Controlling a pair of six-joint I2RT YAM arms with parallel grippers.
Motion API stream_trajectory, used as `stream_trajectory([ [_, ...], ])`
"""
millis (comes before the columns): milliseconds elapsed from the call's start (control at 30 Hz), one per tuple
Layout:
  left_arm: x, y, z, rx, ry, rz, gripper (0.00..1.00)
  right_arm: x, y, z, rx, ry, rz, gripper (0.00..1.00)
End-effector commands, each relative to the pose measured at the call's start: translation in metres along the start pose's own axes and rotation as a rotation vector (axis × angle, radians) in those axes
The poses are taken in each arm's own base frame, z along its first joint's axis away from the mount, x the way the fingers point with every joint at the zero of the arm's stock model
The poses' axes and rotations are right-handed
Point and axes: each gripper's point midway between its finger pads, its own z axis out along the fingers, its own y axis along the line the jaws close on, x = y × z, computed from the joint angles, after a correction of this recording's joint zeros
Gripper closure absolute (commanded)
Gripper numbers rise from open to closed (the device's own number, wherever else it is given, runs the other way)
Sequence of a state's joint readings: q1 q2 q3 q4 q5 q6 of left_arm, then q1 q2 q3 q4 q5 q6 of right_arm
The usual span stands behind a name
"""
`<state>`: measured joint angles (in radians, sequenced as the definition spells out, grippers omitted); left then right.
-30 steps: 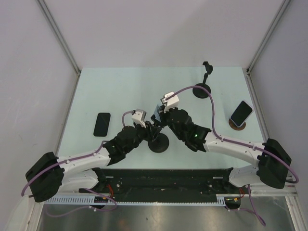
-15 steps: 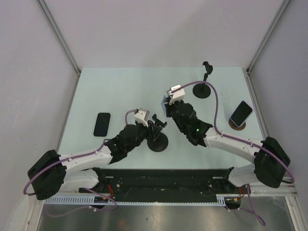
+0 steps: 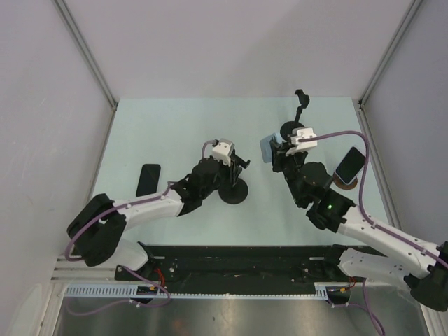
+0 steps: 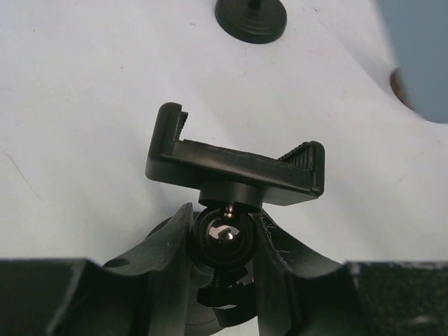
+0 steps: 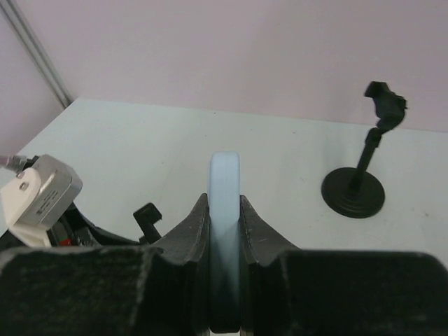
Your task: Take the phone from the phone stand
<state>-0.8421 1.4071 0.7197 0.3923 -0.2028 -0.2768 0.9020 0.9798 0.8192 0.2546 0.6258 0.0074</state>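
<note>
My right gripper is shut on a pale blue phone and holds it in the air, to the right of the black phone stand and apart from it. In the right wrist view the phone stands edge-on between the fingers of my right gripper. My left gripper is shut on the stand's ball joint. The stand's clamp is empty above the fingers of my left gripper.
A second black stand stands at the back, and shows in the right wrist view. Another phone leans on a round wooden holder at the right. A black phone lies flat at the left.
My right gripper has carried the blue phone away from the stand's clamp, to the right and back. My left gripper, holding the stand, has shifted slightly right and back.
</note>
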Motion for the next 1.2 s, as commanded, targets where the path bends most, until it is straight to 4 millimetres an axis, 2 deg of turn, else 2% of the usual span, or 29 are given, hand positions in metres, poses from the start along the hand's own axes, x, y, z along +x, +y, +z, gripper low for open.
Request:
stream_trajectory([
  [0, -0.016, 0.01, 0.021, -0.008, 0.004, 0.03, 1.0, -0.027, -0.025, -0.021, 0.069, -0.06, 0.051, 1.0],
  [33, -0.018, 0.013, 0.024, -0.013, 0.001, 0.032, 1.0, -0.032, -0.03, -0.026, 0.073, -0.07, 0.061, 1.0],
  [100, -0.025, 0.022, 0.033, -0.028, -0.004, 0.031, 1.0, -0.028, -0.033, -0.032, 0.072, -0.054, 0.058, 1.0],
  [133, -0.021, 0.026, 0.039, -0.038, 0.007, 0.033, 1.0, -0.031, -0.033, -0.035, 0.061, -0.058, 0.066, 1.0],
  [167, -0.029, 0.03, 0.043, -0.044, -0.006, 0.031, 1.0, -0.027, -0.034, -0.037, 0.056, -0.046, 0.056, 1.0],
  [233, -0.032, 0.033, 0.049, -0.042, -0.005, 0.043, 0.99, -0.027, -0.033, -0.04, 0.039, -0.04, 0.06, 1.0],
  [333, -0.038, 0.035, 0.053, -0.043, -0.013, 0.063, 0.77, -0.023, -0.032, -0.044, 0.023, -0.022, 0.056, 1.0],
  [367, -0.04, 0.036, 0.051, -0.045, -0.018, 0.065, 0.63, -0.023, -0.032, -0.047, 0.014, -0.02, 0.061, 1.0],
  [500, -0.051, 0.037, 0.038, -0.049, -0.048, 0.086, 0.38, -0.025, -0.033, -0.053, -0.006, -0.018, 0.072, 1.0],
  [533, -0.061, 0.036, 0.03, -0.045, -0.073, 0.09, 0.3, -0.026, -0.032, -0.054, -0.012, -0.017, 0.081, 1.0],
  [600, -0.063, 0.036, 0.021, -0.046, -0.081, 0.101, 0.21, -0.026, -0.032, -0.057, -0.027, -0.013, 0.088, 1.0],
  [633, -0.074, 0.035, 0.011, -0.041, -0.109, 0.103, 0.13, -0.021, -0.033, -0.059, -0.025, 0.008, 0.081, 1.0],
  [700, -0.075, 0.034, 0.001, -0.038, -0.115, 0.118, 0.05, -0.02, -0.033, -0.062, -0.032, 0.014, 0.1, 1.0],
  [733, -0.087, 0.03, -0.01, -0.029, -0.149, 0.122, 0.0, -0.018, -0.033, -0.063, -0.033, 0.024, 0.099, 1.0],
  [867, -0.1, 0.016, -0.039, -0.004, -0.203, 0.189, 0.0, -0.018, -0.032, -0.067, -0.038, 0.035, 0.154, 1.0],
  [900, -0.109, 0.01, -0.051, -0.001, -0.238, 0.201, 0.0, -0.02, -0.033, -0.068, -0.035, 0.033, 0.172, 1.0],
  [933, -0.109, -0.004, -0.057, 0.027, -0.249, 0.22, 0.0, -0.018, -0.033, -0.068, -0.032, 0.044, 0.179, 1.0],
  [1000, -0.114, -0.014, -0.071, 0.038, -0.28, 0.284, 0.0, -0.021, -0.033, -0.068, -0.021, 0.046, 0.224, 1.0],
  [1100, -0.111, -0.054, -0.089, 0.126, -0.306, 0.347, 0.0, -0.02, -0.031, -0.065, -0.007, 0.074, 0.267, 1.0],
  [1167, -0.112, -0.069, -0.095, 0.146, -0.321, 0.418, 0.0, -0.016, -0.027, -0.062, -0.005, 0.095, 0.288, 1.0],
])
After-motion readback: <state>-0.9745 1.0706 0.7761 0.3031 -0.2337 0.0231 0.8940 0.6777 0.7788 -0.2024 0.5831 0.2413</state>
